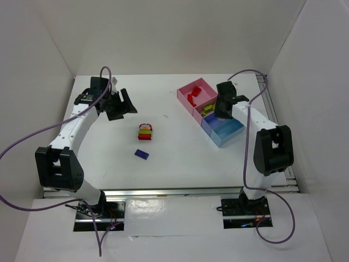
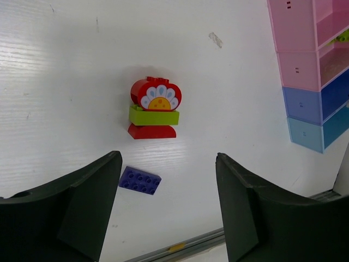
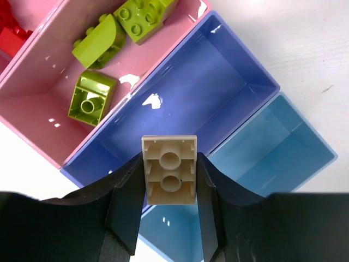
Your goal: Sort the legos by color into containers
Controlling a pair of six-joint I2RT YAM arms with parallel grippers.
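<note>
The white table [image 1: 180, 164] carries every item. The left arm [image 1: 71, 128] reaches over the rear left part of the table. The right arm [image 1: 256, 123] reaches to the containers [image 1: 228, 132], a row of four joined open boxes. The row sits diagonally at the rear right and runs from pink at the far end through violet-blue to light blue at the near end.

Left gripper [image 2: 166, 169]: the jaws are spread wide with nothing between them, and the unit hangs above the table. In its wrist view a stack [image 2: 154, 112] stands on the table beyond the fingertips, apart from them. The stack consists of a red rounded piece with a flower print [image 2: 159, 97] on top, a lime green brick [image 2: 154, 116] in the middle and a red base [image 2: 151, 131] beneath. A purple brick [image 2: 139, 180] lies flat on the table near the stack, on its near side.

Right gripper [image 3: 169, 174]: the jaws are clamped on a beige brick [image 3: 169, 153], whose hollow underside faces the wrist camera. The brick is held above the containers where the violet-blue compartment meets the light blue one; which of the two it is over cannot be told.

The second pink compartment holds three loose green bricks [image 3: 91, 97]. The far pink compartment holds red bricks [image 1: 192, 98]
</note>
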